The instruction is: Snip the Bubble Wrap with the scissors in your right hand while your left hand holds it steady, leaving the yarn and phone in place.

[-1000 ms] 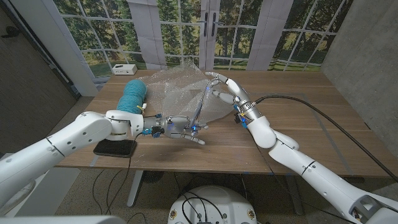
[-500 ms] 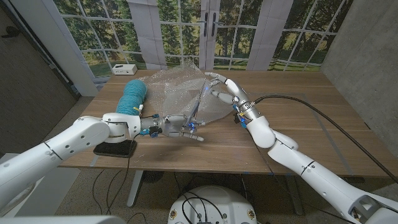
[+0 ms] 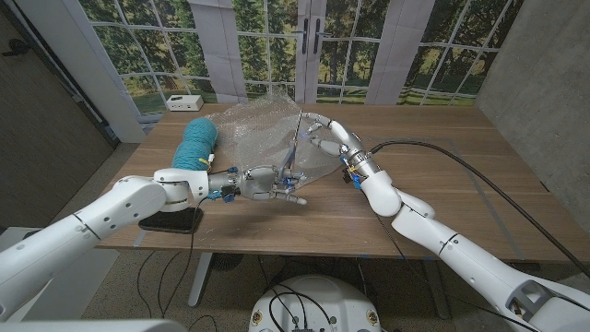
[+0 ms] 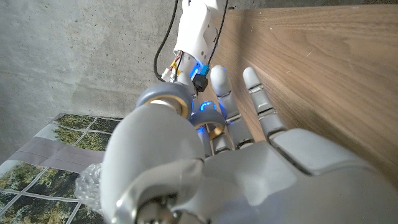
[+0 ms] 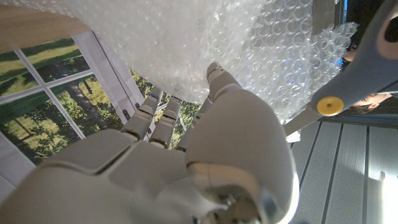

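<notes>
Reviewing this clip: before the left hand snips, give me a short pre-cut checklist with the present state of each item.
1. Left hand holds the scissors: ok, the handles are around its fingers.
2. Right hand holds the Bubble Wrap steady: cannot tell; its fingers are at the sheet, but the grip is not clearly visible.
3. Scissor blades set across the sheet's edge: cannot tell; the right wrist view shows the pivot beside the wrap, blade tips unseen.
4. Yarn clear of the cut: ok, it lies beside the sheet, on the left arm's side.
5. Phone clear: ok, at the table's near edge, partly under the left arm.
</notes>
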